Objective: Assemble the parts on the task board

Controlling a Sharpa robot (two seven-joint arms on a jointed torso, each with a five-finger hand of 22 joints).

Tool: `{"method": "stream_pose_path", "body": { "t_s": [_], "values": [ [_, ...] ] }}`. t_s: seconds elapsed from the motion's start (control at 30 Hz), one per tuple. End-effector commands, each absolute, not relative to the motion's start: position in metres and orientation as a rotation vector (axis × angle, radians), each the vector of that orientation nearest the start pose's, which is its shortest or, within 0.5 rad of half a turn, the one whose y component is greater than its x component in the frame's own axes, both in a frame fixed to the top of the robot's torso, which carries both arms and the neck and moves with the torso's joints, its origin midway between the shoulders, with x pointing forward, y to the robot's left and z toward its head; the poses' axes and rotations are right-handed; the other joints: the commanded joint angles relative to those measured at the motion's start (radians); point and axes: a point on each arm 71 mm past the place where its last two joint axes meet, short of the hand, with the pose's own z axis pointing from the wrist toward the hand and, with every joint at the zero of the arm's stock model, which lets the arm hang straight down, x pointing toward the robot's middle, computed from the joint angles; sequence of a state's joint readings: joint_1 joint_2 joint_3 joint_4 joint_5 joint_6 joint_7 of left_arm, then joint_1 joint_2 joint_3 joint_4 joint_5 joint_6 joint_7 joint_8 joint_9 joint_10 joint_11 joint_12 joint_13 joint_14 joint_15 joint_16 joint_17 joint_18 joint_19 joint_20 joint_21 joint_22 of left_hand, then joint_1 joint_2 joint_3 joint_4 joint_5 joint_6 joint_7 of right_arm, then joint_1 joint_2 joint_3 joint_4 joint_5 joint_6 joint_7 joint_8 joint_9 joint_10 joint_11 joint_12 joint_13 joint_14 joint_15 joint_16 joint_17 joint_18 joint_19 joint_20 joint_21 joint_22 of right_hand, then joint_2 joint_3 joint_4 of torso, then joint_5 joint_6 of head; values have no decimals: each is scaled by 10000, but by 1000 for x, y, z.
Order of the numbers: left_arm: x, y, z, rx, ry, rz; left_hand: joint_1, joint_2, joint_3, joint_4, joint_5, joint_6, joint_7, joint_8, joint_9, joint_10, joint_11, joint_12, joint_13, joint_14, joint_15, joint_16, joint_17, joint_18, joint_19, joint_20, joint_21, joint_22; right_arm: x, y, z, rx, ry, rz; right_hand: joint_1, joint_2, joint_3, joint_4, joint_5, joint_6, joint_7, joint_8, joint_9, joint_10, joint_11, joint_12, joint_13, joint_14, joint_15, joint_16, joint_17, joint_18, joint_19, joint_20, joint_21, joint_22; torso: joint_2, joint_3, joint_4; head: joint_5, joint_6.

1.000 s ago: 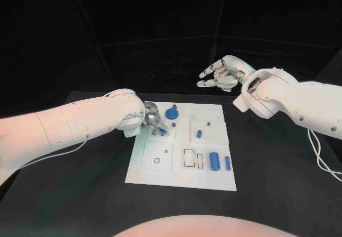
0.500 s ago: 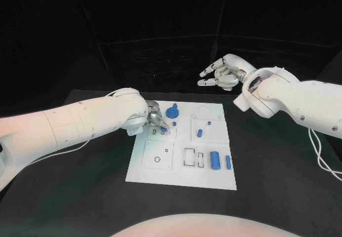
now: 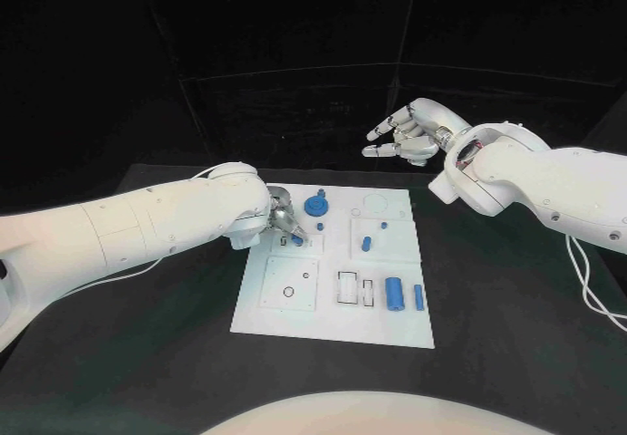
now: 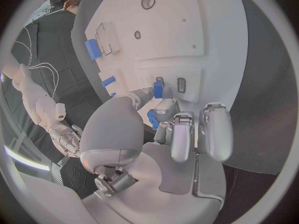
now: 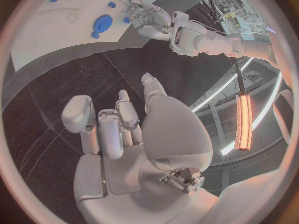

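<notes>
Currently left silver many-fingered hand (image 3: 283, 223) down on white rectangular task board (image 3: 327, 313), at board's far left corner; fingertips (image 4: 158, 90) pinching small blue peg part (image 4: 157, 88), peg touching board beside two small slots. Right silver hand (image 3: 409, 134) raised beyond board's far edge, well apart, fingers loosely curled, grasping nothing. Blue round gear part (image 3: 315, 207) near left hand. Blue cylinder part (image 3: 393, 293) at board's near right, thinner blue pin (image 3: 419, 297) beside it.
</notes>
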State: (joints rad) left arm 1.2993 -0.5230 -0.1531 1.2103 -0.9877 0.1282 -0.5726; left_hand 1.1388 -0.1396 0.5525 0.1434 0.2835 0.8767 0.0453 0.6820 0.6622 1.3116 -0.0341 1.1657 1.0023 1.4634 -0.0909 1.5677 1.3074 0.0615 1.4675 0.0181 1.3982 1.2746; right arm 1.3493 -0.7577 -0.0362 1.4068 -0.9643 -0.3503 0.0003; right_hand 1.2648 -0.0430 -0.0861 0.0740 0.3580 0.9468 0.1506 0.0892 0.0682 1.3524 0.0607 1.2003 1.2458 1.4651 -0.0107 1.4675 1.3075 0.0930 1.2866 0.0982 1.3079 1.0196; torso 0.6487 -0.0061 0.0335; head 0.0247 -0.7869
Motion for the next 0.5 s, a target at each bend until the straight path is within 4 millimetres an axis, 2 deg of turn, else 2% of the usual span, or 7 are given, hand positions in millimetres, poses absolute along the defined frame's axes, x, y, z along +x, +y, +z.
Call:
{"method": "stream_pose_path", "body": {
  "t_s": [0.03, 0.5],
  "values": [
    [527, 150, -234, -1660, 23777, -2719, -77, -19, 1762, -1827, 60, 44, -57, 45, 21, 93, -6, 53, 18, 1074, -30, 31, 2634, -24, 31, -19, -8, 5, 532, -193, -112, 2133, 15727, 9199, 43, 58, -85, 0, 24, 56, -20, 62, 0, 92, 0, 34, -14, 610, -38, -58, 609, 165, 48, -49, -39, -10, -3, 1, 6, 13, -11],
    [527, 153, -236, -1453, 23796, -2524, -173, -50, 1627, -1830, 43, 115, -106, 91, 59, 159, -38, 109, 70, 1074, -50, 31, 2634, -25, 34, -32, -9, 12, 532, -193, -112, 2120, 15749, 9208, 49, 73, -105, 12, 51, 58, -22, 67, 0, 94, -1, 42, -13, 613, -38, -54, 619, 165, 51, -50, -40, -7, 3, -2, 3, 27, -40]
  ]
}}
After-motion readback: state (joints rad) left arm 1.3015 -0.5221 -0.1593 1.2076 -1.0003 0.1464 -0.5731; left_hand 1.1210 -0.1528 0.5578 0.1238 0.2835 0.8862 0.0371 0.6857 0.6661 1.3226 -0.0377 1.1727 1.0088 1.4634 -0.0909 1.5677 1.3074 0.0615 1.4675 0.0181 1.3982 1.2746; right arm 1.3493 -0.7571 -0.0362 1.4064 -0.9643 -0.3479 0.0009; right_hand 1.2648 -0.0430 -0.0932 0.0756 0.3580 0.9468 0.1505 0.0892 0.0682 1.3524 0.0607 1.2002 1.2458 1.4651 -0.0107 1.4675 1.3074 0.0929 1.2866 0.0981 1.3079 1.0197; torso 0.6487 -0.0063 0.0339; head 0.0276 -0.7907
